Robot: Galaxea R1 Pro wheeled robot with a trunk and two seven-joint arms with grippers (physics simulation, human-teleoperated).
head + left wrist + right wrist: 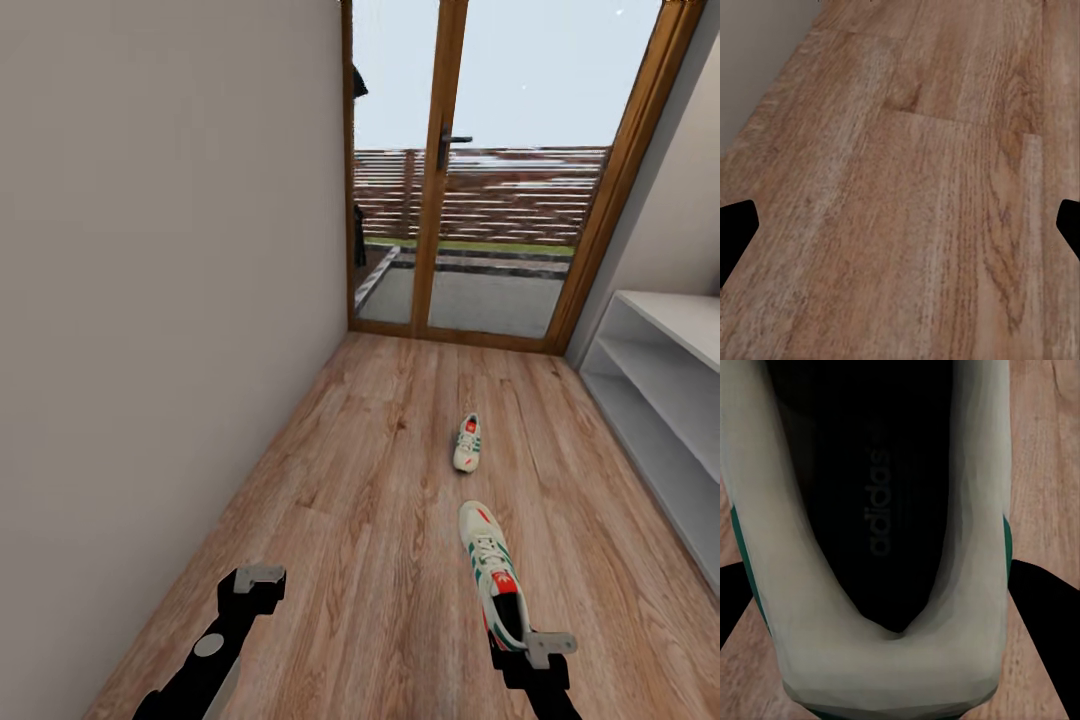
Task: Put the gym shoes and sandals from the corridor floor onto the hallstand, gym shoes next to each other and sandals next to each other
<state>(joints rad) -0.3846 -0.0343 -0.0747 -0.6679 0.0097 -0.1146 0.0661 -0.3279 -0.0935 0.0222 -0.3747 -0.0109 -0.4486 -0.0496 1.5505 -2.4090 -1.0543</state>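
White gym shoe [492, 572] is held above the wood-plank corridor floor [380, 520], its heel between the right gripper's [545, 645] spread fingers; light, soft-walled, it is likely best pinched at the stiffer heel collar.

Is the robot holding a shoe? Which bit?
Yes. The right gripper holds the heel end of the near gym shoe, fingers either side. The left gripper holds nothing.

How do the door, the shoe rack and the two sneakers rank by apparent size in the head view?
1. Door
2. Shoe rack, partly cut off
3. Near sneaker
4. Far sneaker; it only looks smaller through distance, being the same kind.
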